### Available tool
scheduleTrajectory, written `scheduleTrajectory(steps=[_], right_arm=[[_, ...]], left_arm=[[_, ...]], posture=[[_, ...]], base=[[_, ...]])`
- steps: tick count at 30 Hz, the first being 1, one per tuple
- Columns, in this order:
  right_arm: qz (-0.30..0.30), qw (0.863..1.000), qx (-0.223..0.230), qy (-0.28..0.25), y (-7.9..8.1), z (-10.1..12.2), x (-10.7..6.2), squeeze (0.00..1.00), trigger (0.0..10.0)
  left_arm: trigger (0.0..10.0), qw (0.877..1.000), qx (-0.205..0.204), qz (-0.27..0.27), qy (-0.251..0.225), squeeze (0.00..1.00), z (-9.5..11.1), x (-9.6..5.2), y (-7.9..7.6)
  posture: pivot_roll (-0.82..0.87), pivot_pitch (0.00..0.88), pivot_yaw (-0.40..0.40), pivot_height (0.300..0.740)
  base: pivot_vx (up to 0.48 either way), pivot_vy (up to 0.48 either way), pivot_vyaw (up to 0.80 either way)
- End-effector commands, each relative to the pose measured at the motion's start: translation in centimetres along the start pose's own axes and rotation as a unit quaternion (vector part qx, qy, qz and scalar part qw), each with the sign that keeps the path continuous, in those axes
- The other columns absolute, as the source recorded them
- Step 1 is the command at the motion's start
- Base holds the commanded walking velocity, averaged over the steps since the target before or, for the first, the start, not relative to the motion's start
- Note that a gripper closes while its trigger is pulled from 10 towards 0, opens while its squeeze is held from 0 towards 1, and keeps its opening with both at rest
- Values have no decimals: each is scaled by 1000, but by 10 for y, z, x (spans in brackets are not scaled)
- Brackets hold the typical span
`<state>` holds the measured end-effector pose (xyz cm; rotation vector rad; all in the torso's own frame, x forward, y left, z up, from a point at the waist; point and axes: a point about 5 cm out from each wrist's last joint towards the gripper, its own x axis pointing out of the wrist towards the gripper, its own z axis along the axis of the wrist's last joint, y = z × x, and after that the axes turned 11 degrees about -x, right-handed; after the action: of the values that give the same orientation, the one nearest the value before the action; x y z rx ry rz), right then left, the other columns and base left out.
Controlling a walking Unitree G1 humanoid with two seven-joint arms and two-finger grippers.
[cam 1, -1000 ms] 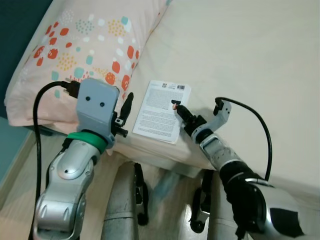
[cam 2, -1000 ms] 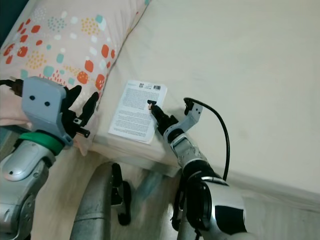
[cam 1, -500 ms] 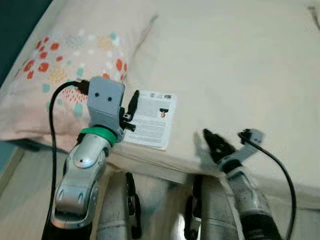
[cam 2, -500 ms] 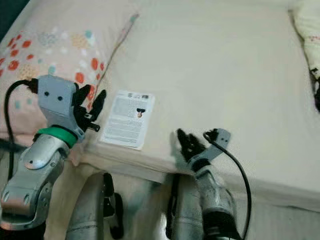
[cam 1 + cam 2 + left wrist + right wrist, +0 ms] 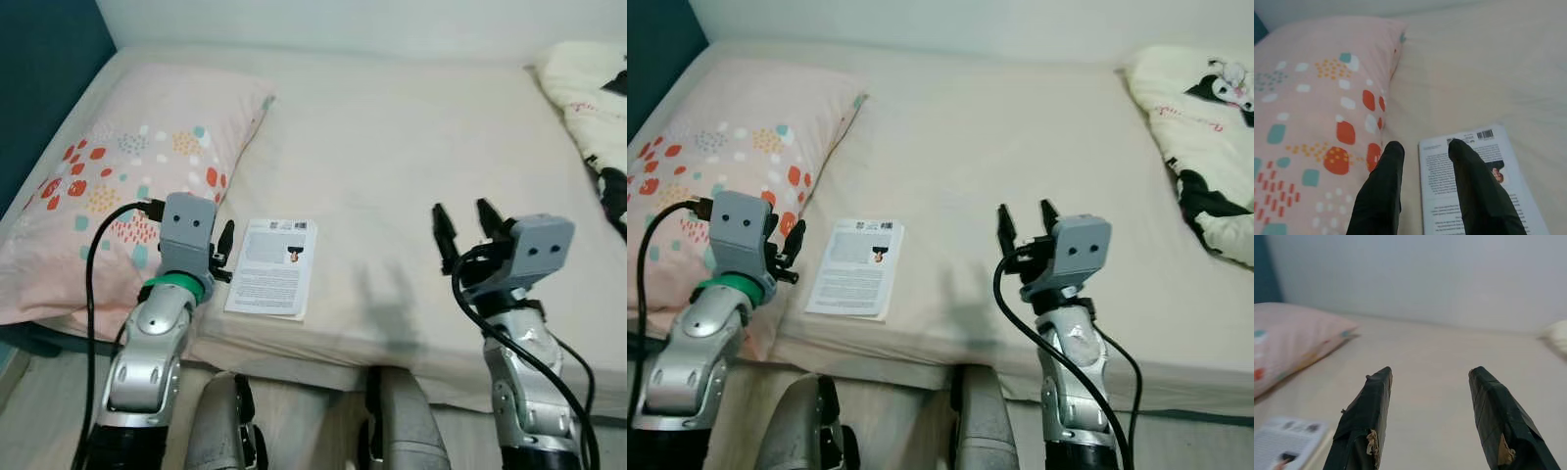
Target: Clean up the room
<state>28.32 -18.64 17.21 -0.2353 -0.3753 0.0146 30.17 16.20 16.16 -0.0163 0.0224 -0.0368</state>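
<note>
Evenly lit by soft, diffuse indoor light, without glare. Faint blurred shadow cast on the bed [image 5: 392, 147] beside the right pincer [image 5: 460, 227]. Head views sharp; right wrist view soft, with the booklet [image 5: 1283, 443] out of focus.

On the bed [image 5: 392, 147]: a pillow [image 5: 127, 176] at the left side, a booklet [image 5: 274, 266] flat near the front edge just right of it, a blanket [image 5: 1205, 147] at the far right. Above the near edge, between pillow and booklet: the left end effector [image 5: 223, 247]. Well right of the booklet, raised over the near part of the mattress: the right end effector [image 5: 460, 225], fingers [image 5: 1364, 421] spread.
</note>
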Motion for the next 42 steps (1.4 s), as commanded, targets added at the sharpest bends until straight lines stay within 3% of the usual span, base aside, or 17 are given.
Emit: scheduleTrajectory(steps=[1,19,24,42], right_arm=[[-4,1000,-7,12,0,-3,-3,0,10000],[-2,999,-18,29,8,-10,-2,0,10000],[-4,999,-20,34,6,-12,-4,0,10000],[-18,998,-20,57,14,-23,-9,0,10000]], left_arm=[[10000,1000,-7,7,3,0,-6,1,1],[10000,999,-31,-8,-18,0,-6,11,-10],[10000,999,-31,-16,-21,0,-6,12,-15],[10000,999,-32,-28,-9,0,-14,14,-21]], posture=[[-133,0,40,619],[-124,0,34,699],[-130,0,37,739],[-131,0,51,740]], base=[[0,0,0],[0,0,0],[0,0,0],[0,0,0]])
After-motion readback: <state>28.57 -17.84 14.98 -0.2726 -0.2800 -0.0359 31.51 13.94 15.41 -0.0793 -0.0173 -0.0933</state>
